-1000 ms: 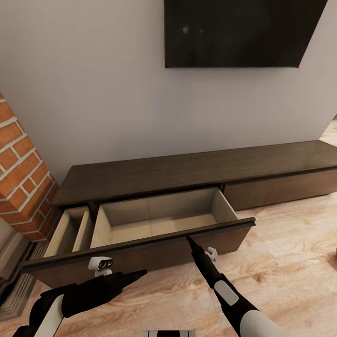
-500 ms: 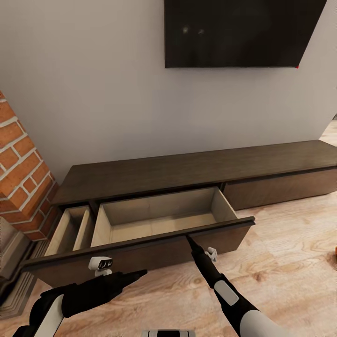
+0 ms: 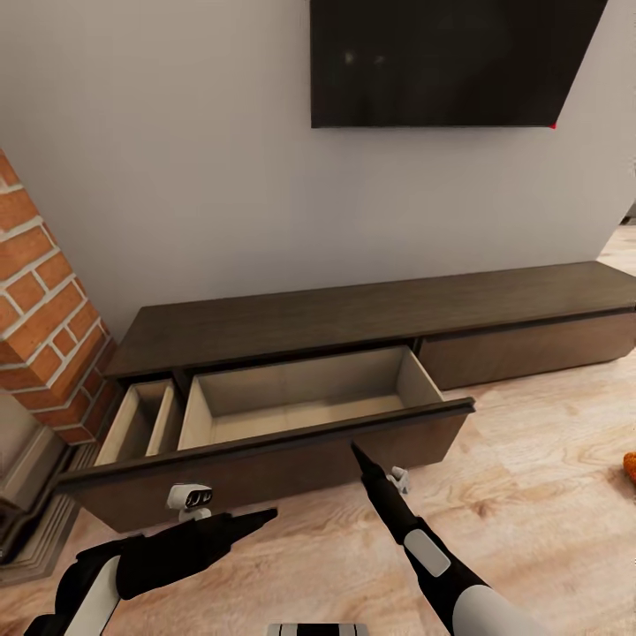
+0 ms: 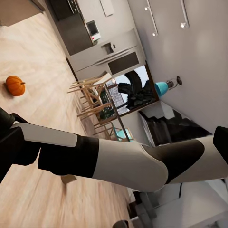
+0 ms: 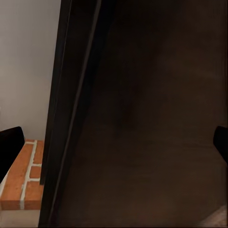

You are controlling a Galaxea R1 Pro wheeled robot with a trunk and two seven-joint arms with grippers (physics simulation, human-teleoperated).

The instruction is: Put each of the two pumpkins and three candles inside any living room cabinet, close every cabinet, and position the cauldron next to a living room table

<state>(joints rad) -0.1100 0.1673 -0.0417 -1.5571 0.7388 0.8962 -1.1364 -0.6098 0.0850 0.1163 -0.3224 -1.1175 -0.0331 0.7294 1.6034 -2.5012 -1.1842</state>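
the cabinet (image 3: 353,322) is sitting below the tv with its wide drawer (image 3: 300,415) open and bare. the right end effector (image 3: 358,452), fingers spread, is facing the drawer front; the left end effector (image 3: 265,514) is hanging idle, and i cannot tell its state. a pumpkin (image 4: 15,86) is lying on the floor well apart. next comes fetching it.

Even soft light, sharp renders, faint shadows

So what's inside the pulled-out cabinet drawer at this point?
The cabinet drawer shows two pale wood compartments, a wide one and a narrow one toward the brick. No pumpkins or candles are visible inside; the front panel hides the floor strip nearest the robot.
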